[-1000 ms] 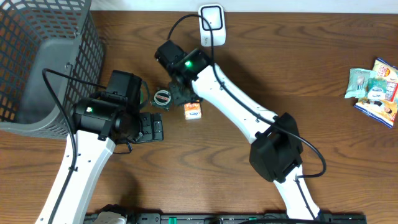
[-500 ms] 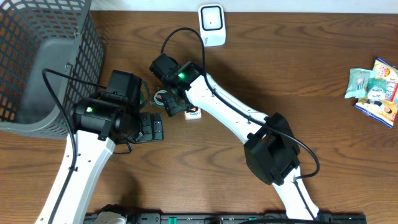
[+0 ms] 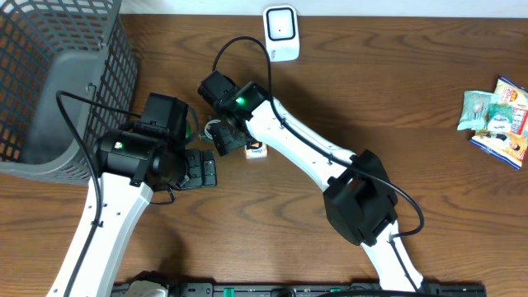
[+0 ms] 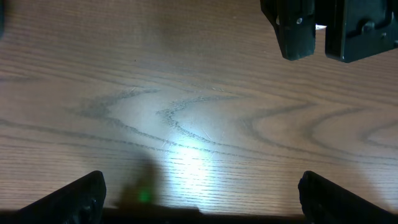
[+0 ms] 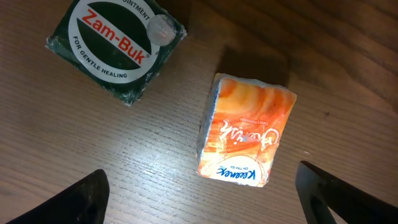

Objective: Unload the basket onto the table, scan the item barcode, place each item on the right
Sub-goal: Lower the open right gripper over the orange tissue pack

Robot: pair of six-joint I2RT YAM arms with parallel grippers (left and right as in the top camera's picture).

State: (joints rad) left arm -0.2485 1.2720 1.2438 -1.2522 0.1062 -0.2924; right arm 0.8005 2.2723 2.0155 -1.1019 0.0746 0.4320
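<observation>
At the far left stands a grey mesh basket (image 3: 49, 82), and beside it the left gripper (image 4: 202, 196) hangs over bare wooden table (image 4: 186, 112) with its fingers spread wide and nothing between them. Near the middle, the green Zam-Buk box (image 5: 118, 46) and the orange packet (image 5: 245, 134) lie flat on the wood, close but apart, under the right gripper (image 5: 205, 199), whose fingers are also spread and touch neither. The white scanner (image 3: 280, 33) sits at the table's far edge, well apart from both, and some snack packets (image 3: 497, 120) lie far right.
</observation>
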